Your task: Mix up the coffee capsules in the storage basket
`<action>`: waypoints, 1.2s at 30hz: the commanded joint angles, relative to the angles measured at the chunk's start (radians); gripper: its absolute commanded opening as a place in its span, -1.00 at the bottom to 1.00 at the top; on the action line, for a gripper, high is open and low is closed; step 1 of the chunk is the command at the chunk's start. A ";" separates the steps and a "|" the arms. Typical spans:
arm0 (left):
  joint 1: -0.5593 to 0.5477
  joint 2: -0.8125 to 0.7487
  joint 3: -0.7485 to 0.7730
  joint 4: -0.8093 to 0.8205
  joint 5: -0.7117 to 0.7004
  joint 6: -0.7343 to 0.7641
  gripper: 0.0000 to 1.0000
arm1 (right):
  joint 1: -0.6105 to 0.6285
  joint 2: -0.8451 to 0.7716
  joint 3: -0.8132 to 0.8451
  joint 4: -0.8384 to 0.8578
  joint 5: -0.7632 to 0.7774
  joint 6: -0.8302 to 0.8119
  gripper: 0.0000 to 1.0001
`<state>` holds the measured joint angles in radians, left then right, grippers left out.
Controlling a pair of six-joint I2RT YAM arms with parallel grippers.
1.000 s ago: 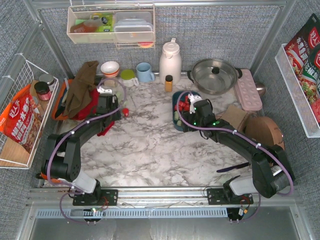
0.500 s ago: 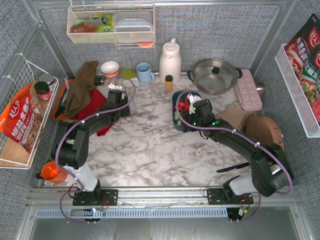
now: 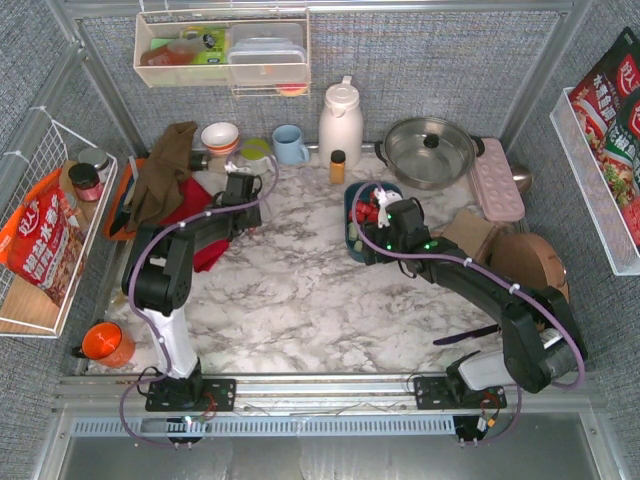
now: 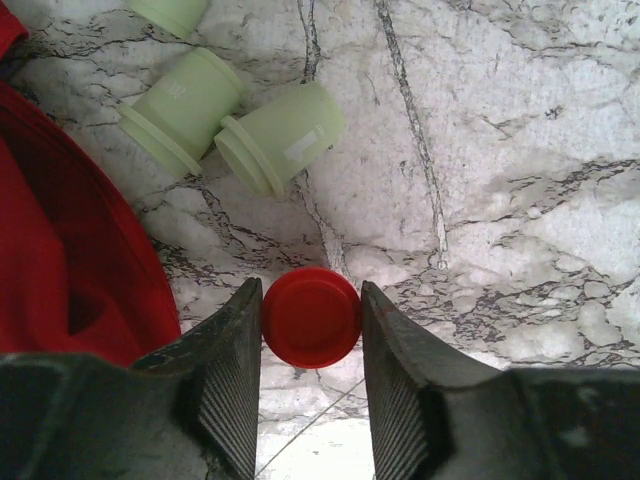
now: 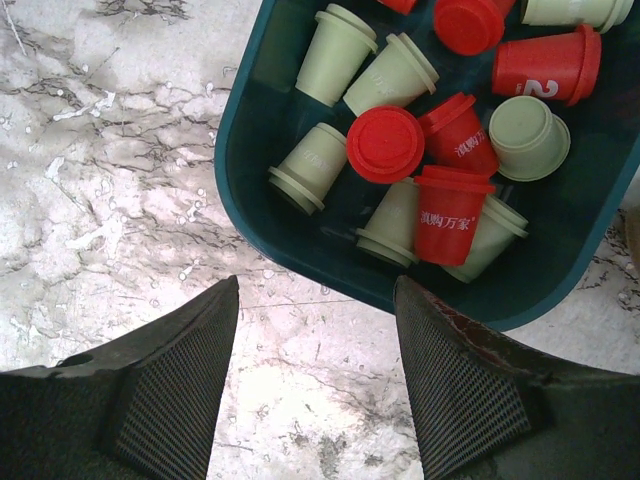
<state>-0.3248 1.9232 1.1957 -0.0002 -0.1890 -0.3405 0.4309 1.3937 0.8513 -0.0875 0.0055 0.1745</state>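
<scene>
While left arm [image 3: 180,250] stretches far over desk [image 4: 520,150], left claw [image 4: 311,300] pinches red capsule [image 4: 311,318] standing on desk, green capsules [image 4: 280,135] lying near. Right arm [image 3: 470,280] bent, right claw [image 5: 315,290] spread wide, pointing down above near edge of storage basket [image 5: 245,150]. Coffee capsules [image 5: 385,143], red and green, inside.

left arm [image 3: 165,270]: swung right, elbow lifted off the desk's near left corner
left gripper [image 4: 311,290]: earlier left of the red capsule [image 4: 311,318], now straddles it, pads against both sides
red capsule: top view now hides it under the gripper
orange cup [image 3: 103,342]: now uncovered at near left corner
</scene>
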 commanded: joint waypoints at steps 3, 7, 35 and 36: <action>0.002 0.004 -0.001 -0.016 -0.021 0.005 -0.27 | 0.000 0.001 0.011 0.000 -0.009 -0.004 0.35; 0.000 -0.063 -0.042 0.008 0.023 0.004 -0.35 | -0.001 -0.009 0.012 -0.008 -0.011 -0.004 0.35; -0.441 -0.549 -0.699 1.160 0.560 0.473 -0.36 | 0.044 -0.323 0.110 -0.181 -0.276 0.121 0.41; -0.451 -0.541 -0.704 1.194 0.561 0.485 -0.36 | 0.047 -0.331 0.107 -0.170 -0.288 0.137 0.51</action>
<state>-0.7425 1.3602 0.5068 0.9592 0.3164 0.0277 0.4690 1.0885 0.9558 -0.2802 -0.2043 0.2386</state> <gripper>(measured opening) 0.455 0.698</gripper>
